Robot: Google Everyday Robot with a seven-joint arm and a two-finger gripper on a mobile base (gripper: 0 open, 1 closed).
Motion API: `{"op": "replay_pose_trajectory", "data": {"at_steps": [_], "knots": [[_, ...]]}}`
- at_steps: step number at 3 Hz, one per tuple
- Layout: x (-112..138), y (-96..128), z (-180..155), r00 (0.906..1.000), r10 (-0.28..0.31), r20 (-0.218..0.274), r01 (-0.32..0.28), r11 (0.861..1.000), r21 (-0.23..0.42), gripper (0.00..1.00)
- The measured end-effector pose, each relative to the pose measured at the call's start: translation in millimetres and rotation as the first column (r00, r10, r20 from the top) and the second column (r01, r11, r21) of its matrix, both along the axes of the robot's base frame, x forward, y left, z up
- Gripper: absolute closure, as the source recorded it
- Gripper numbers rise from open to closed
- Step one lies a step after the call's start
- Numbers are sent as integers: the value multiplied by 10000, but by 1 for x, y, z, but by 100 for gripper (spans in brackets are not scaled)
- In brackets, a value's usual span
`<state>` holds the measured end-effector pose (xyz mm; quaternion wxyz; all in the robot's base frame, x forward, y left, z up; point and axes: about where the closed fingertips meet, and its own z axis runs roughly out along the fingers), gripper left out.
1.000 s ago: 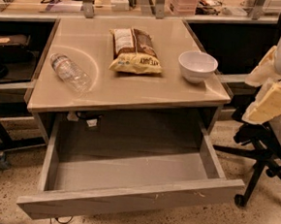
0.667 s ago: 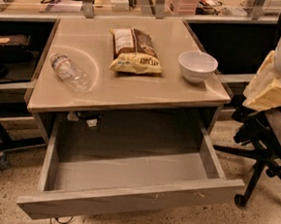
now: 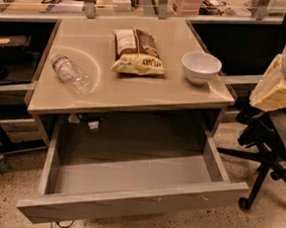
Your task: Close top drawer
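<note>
Gripper (image 3: pixel 276 89) sits at 3 o'clock, at the frame edge, raised beside the table (image 3: pixel 134 93); whether spread or pressed together, cannot tell. It is well apart from the drawer (image 3: pixel 136 204), which stands pulled far out at 6 o'clock, empty.

Risks: an off-centre push on the front could skew the box and jam it. A swing down could clip the chair (image 3: pixel 266 145) at 4 o'clock, or the bowl (image 3: pixel 201 67) near the table's right edge.

Open floor lies before the front panel.
</note>
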<state>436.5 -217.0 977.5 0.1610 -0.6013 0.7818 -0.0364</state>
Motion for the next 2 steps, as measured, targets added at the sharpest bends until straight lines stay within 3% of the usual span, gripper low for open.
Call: {"op": "replay_pose_trajectory", "data": {"at_steps": [1,2], "knots": [[-22,0,-14,9994,-262,-244,264,9996,108,100],[-73,6,-56,9914,-823,-1022,873,9951,461,100]]}}
